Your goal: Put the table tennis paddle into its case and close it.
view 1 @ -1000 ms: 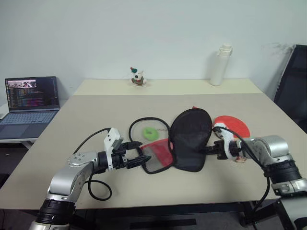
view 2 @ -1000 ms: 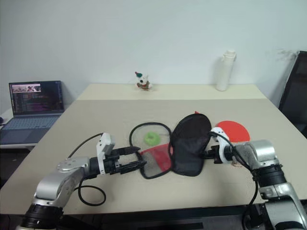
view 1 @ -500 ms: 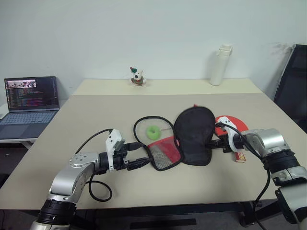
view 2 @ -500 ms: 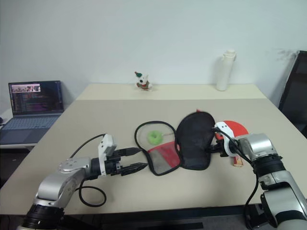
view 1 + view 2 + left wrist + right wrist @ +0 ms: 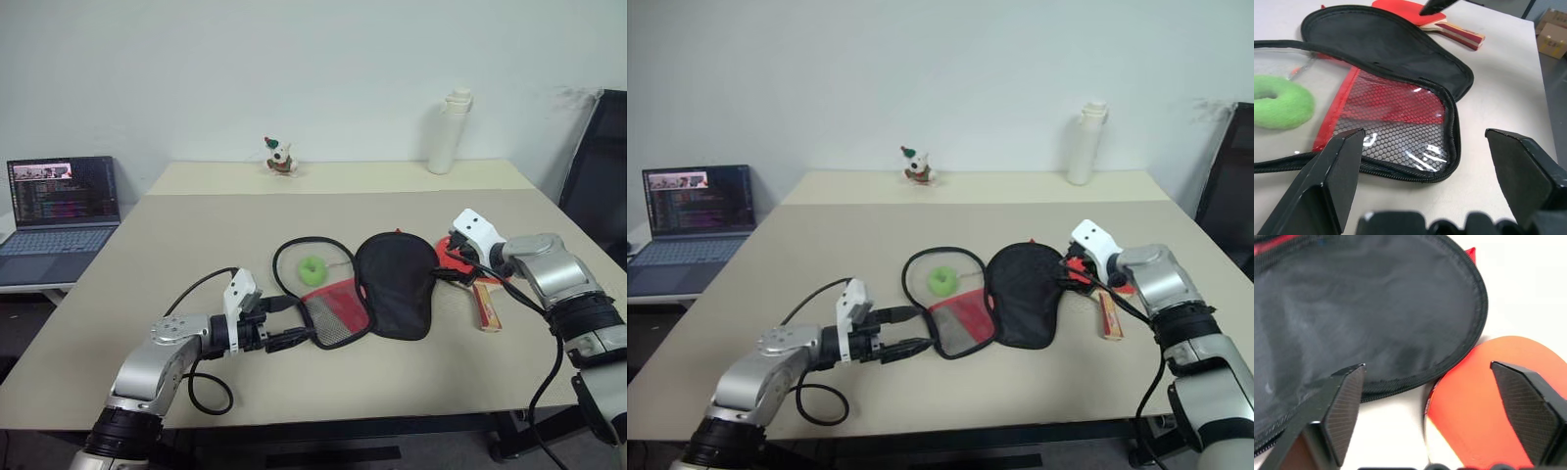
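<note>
Looks like an office or lab: plain white wall (image 5: pixel 294 69), beige desks (image 5: pixel 196 245), open laptop (image 5: pixel 61 206) w/ code on screen at far left, black office chair (image 5: pixel 600 166) at right, white bottle (image 5: pixel 450 132) far back.

One paddle (image 5: pixel 478 284); one case (image 5: pixel 377 296); one laptop (image 5: pixel 59 211); one bottle (image 5: pixel 449 132); one green ring (image 5: pixel 313 271).

The case (image 5: pixel 1400 73) is showing matt black cloth and glossy red mesh; the table tennis paddle (image 5: pixel 1449 29) is showing smooth red rubber, varnished wood.
</note>
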{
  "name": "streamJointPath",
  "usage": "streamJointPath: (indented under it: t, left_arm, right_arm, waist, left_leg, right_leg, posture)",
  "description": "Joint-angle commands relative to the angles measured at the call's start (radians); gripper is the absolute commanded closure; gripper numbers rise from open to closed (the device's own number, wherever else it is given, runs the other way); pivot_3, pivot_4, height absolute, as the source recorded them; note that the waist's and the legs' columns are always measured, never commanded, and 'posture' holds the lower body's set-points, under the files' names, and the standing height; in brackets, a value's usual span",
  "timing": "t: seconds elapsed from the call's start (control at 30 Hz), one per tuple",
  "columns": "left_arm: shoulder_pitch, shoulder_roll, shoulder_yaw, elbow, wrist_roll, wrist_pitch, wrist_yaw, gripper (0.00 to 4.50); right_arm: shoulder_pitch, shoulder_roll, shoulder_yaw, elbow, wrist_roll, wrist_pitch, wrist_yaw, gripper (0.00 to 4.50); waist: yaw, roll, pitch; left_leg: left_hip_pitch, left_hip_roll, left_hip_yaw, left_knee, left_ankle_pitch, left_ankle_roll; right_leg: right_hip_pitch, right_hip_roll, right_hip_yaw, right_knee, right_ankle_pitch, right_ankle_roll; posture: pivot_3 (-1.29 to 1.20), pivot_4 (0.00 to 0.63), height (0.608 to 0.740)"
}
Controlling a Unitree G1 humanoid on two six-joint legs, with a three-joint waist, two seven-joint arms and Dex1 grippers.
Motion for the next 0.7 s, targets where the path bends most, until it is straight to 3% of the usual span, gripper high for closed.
streamJointPath:
  t: [0.03, 0.23, 0.4, 0.7]
  left_arm:
    - [-0.014, -0.004, 0.005, 0.008, 0.003, -0.036, -0.013, 0.2]
    - [-0.025, -0.01, -0.003, 0.058, 0.014, -0.073, -0.035, 0.2]
    - [-0.039, -0.016, -0.013, 0.106, 0.025, -0.109, -0.057, 0.2]
    - [-0.057, -0.016, -0.004, 0.153, 0.027, -0.149, -0.095, 0.2]
  right_arm:
    - [0.075, -0.006, -0.148, -0.171, 0.105, 0.187, -0.03, 0.01]
    - [0.256, 0.081, -0.295, -0.373, 0.17, 0.36, -0.194, 0.01]
    - [0.357, 0.186, -0.329, -0.479, 0.185, 0.395, -0.316, 0.01]
    - [0.364, 0.32, -0.319, -0.474, 0.196, 0.389, -0.424, 0.01]
  waist:
    - [0.001, 0.0, 0.0]
    - [0.001, 0.0, 0.0]
    - [-0.004, 0.0, 0.0]
    - [-0.003, 0.0, 0.0]
  left_leg:
    - [0.0, 0.0, 0.0, 0.0, 0.0, 0.0]
    - [0.001, 0.0, 0.0, 0.001, 0.0, 0.0]
    - [0.002, 0.0, 0.001, 0.001, 0.0, 0.0]
    - [0.001, 0.0, 0.001, 0.001, 0.0, 0.0]
  right_leg:
    - [0.0, 0.0, 0.0, 0.0, 0.0, 0.0]
    - [0.0, 0.0, 0.0, 0.001, 0.0, 0.0]
    - [0.0, 0.001, 0.001, 0.002, 0.0, 0.001]
    - [0.0, 0.001, 0.001, 0.001, -0.001, 0.003]
  posture:
    - [0.0, 0.15, 0.74]
    - [0.0, 0.15, 0.74]
    - [0.0, 0.15, 0.74]
    - [0.0, 0.15, 0.74]
